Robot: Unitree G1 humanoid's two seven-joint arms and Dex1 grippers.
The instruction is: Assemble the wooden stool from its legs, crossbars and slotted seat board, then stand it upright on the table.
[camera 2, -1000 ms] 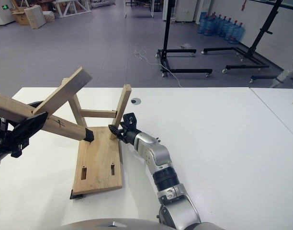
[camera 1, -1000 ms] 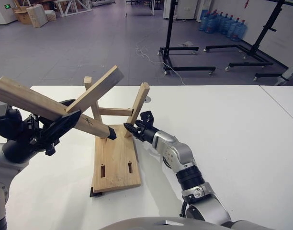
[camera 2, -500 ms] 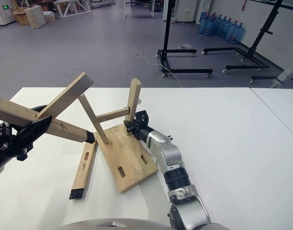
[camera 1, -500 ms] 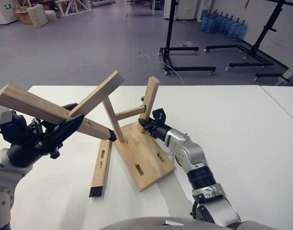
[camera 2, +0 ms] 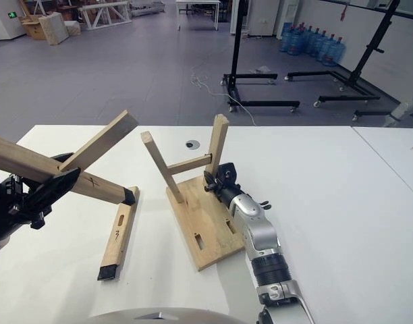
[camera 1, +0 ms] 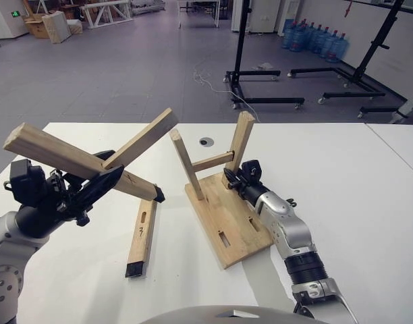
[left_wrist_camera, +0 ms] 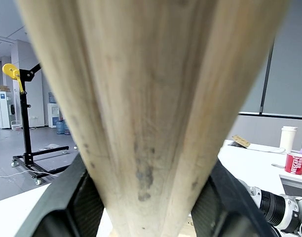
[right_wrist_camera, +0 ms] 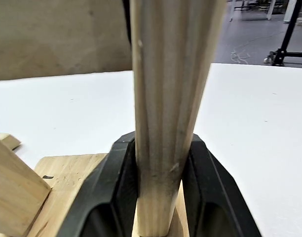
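Note:
The slotted seat board (camera 1: 228, 223) lies flat mid-table. From its far end rise two legs (camera 1: 187, 165) joined by a crossbar (camera 1: 212, 160). My right gripper (camera 1: 231, 181) is shut on the foot of the right-hand leg (right_wrist_camera: 166, 94), with a black finger (right_wrist_camera: 114, 190) on either side of it. My left gripper (camera 1: 105, 181) is held above the table's left side. It is shut on a second leg frame (camera 1: 78, 162), one leg with a crossbar joined to it; the leg (left_wrist_camera: 146, 108) sits between the fingers (left_wrist_camera: 74, 200). A loose slotted bar (camera 1: 142, 233) lies on the table left of the board.
A small round grommet (camera 1: 206, 142) sits in the white table (camera 1: 355, 175) behind the board. Bare tabletop stretches to the right and front. A second table (camera 1: 402, 138) adjoins at the right. Black wheeled stands (camera 1: 260, 71) are on the floor beyond.
My right gripper has dragged and turned the seat board with its two legs to the right, uncovering the slotted bar that lay under it. The left gripper's frame has stayed about where it was.

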